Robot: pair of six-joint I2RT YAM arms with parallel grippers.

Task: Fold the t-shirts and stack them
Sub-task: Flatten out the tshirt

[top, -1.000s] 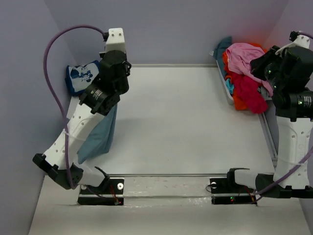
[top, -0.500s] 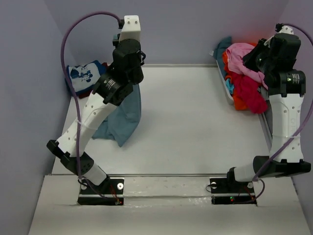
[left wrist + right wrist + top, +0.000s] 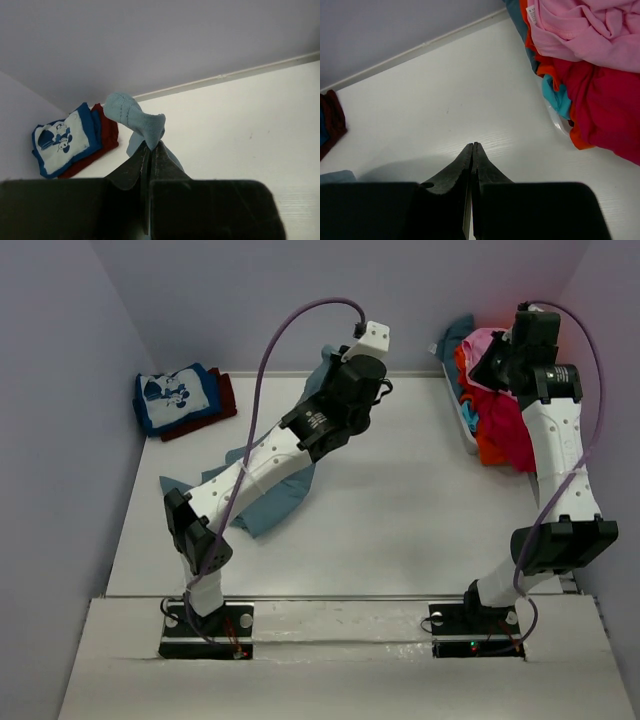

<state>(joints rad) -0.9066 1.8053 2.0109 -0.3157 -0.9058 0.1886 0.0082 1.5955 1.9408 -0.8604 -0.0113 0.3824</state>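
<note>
Swung in from the table's (image 3: 420,510) left edge, the left arm now reaches across to the middle back, dragging the blue tee (image 3: 262,508) along. From above, that arm covers much of the tee (a bit shows by the gripper, more beside the forearm). The left gripper (image 3: 150,148) is clamped on a bunched fold. The right arm stands tall and bent over beside the pile (image 3: 500,415), its right gripper (image 3: 472,146) closed on nothing. The printed tee (image 3: 175,397) lies folded on the dark red tee (image 3: 224,398).
</note>
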